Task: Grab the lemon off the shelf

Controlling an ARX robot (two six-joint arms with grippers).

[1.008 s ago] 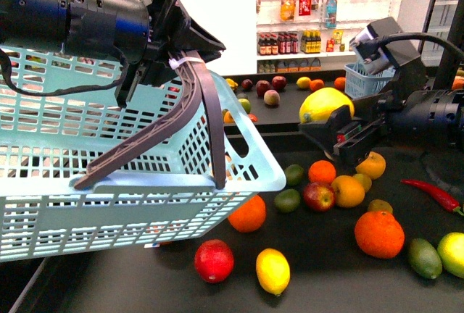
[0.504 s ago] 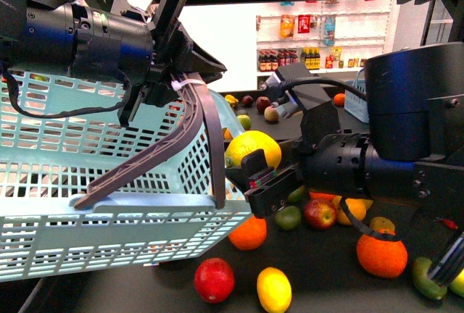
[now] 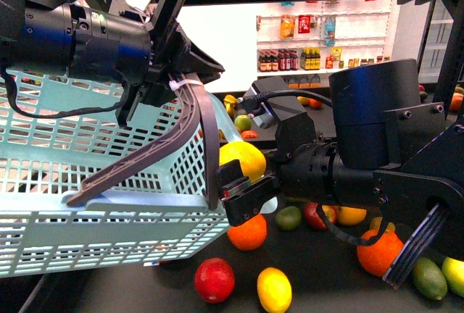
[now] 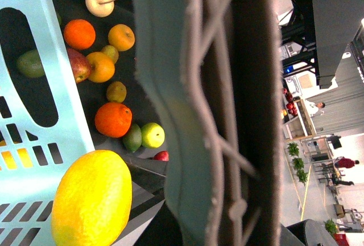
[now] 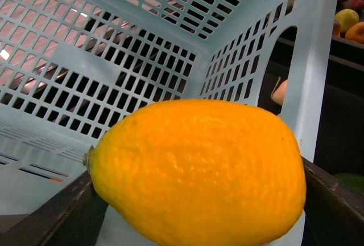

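Note:
The bright yellow lemon hangs above the black shelf tray, right against the near corner of a light-blue basket. My right gripper is shut on it. In the right wrist view the lemon fills the frame between dark fingers, with the basket's slotted inside behind. My left gripper is shut on the brown basket handle and holds the basket up. The left wrist view shows the handle close up and the lemon beside the basket wall.
On the tray under the arms lie a second yellow lemon, a red apple, oranges and green limes. A farther black shelf carries more fruit. The right arm's bulky housing fills the right side.
My right gripper has carried the lemon leftward from the right side of the shelf to the basket's corner. The basket and left gripper have barely shifted.

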